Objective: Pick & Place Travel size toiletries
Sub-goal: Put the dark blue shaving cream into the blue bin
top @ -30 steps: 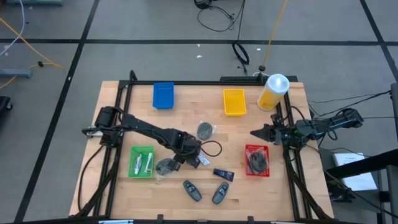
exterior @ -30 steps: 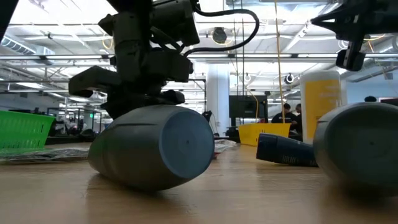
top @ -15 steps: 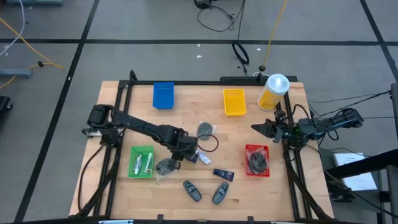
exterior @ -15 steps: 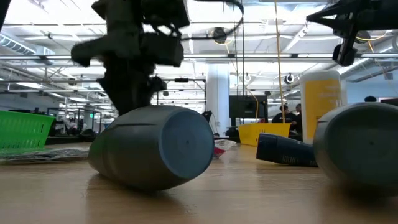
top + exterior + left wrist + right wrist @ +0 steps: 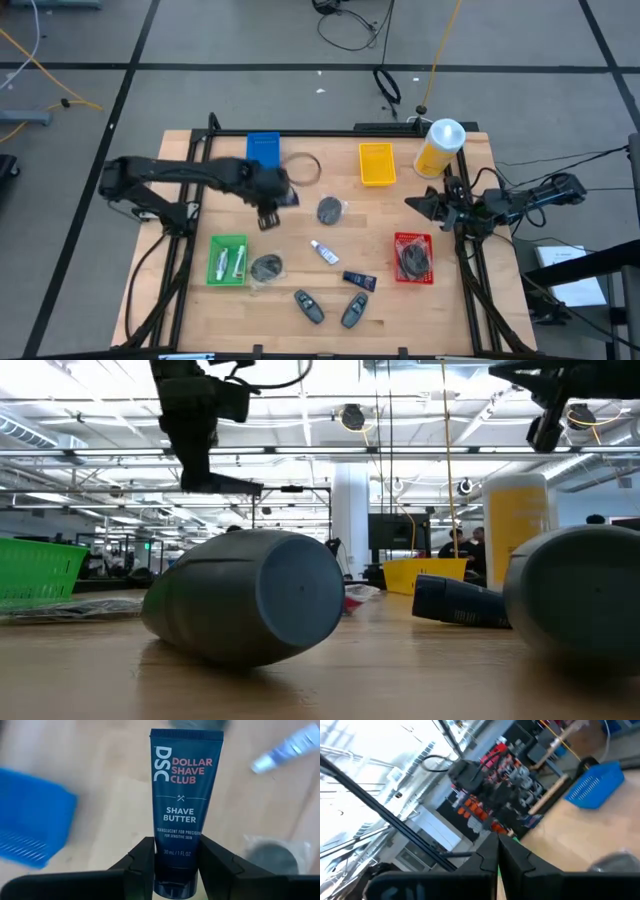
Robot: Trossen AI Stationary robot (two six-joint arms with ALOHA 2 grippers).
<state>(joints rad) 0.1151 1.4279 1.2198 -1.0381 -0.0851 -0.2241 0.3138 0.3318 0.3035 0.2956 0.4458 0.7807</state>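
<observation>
My left gripper (image 5: 280, 200) hangs above the table just near of the blue tray (image 5: 263, 152), shut on a dark-blue mini tube (image 5: 179, 795) with a white "Shave Butter" label. On the table lie a small white tube (image 5: 322, 251), a second dark-blue tube (image 5: 359, 281), two grey round pads (image 5: 330, 210) (image 5: 266, 267) and two dark-grey oblong pieces (image 5: 308, 306) (image 5: 352, 310). Two white tubes lie in the green tray (image 5: 228, 260). My right gripper (image 5: 415, 208) waits, shut, at the table's right side. My left gripper pinches the dark-blue tube between its two fingers (image 5: 142, 862) at the cap end (image 5: 175, 870). The tube lies along the fingers and sticks out past their tips, label toward the wrist camera. It is lifted clear of the table.
A yellow tray (image 5: 377, 163) and a large yellow bottle (image 5: 438, 148) stand at the far right. A red tray (image 5: 412, 257) holding dark items sits below my right gripper. In the low view the oblong pieces (image 5: 250, 605) (image 5: 580, 595) fill the foreground.
My left gripper has risen from the middle of the table with the dark-blue tube and swung toward the far-left, toward the blue tray. The tube is now lifted clear. The small white tube that lay beside it stays on the table.
</observation>
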